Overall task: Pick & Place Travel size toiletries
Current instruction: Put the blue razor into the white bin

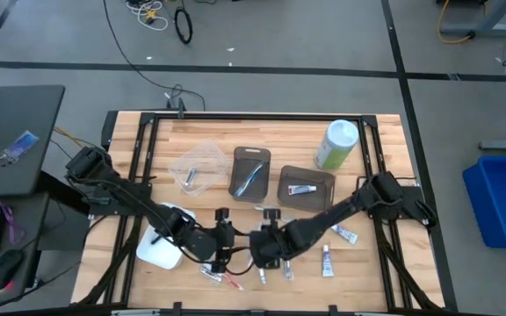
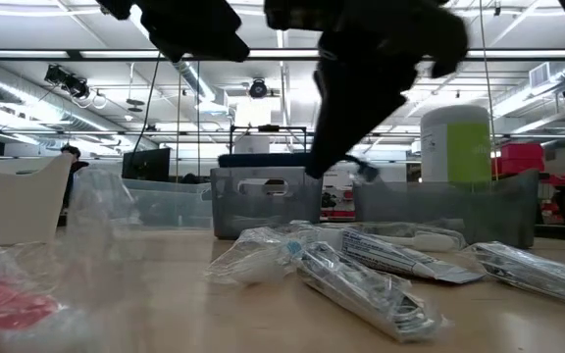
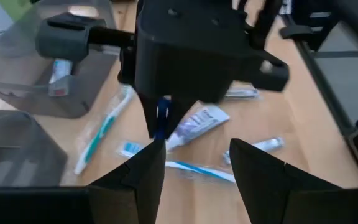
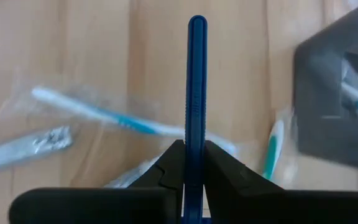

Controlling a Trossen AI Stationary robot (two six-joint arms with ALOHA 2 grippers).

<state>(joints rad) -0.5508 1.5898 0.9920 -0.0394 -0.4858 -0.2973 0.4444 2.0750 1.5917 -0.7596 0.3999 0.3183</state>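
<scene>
My right gripper [image 1: 260, 249] hangs above the table's near middle, shut on a dark blue razor [image 4: 196, 87]. The razor also shows in the left wrist view [image 3: 161, 119], between the right gripper's fingers. My left gripper [image 1: 225, 235] is open and empty just left of it, its fingers [image 3: 143, 168] facing the right gripper. Wrapped toothbrushes [image 3: 98, 134], white-and-blue tubes [image 3: 197, 121] and small packets [image 1: 213, 274] lie on the wood below. One dark bin [image 1: 251, 171] holds a toothbrush, the other [image 1: 306, 186] a tube. My right gripper pinches the razor's slim handle [image 4: 195, 146] between its two fingers. The handle lies across the fingers and sticks out to the side. The fingers slant downward, and the razor is lifted clear of the table.
A tall green canister with a white lid [image 1: 336, 145] stands at the far right. A clear bin [image 1: 196, 167] sits left of the dark bins. A white tub [image 1: 161, 247] stands near the left arm. More tubes [image 1: 328, 261] lie to the near right.
</scene>
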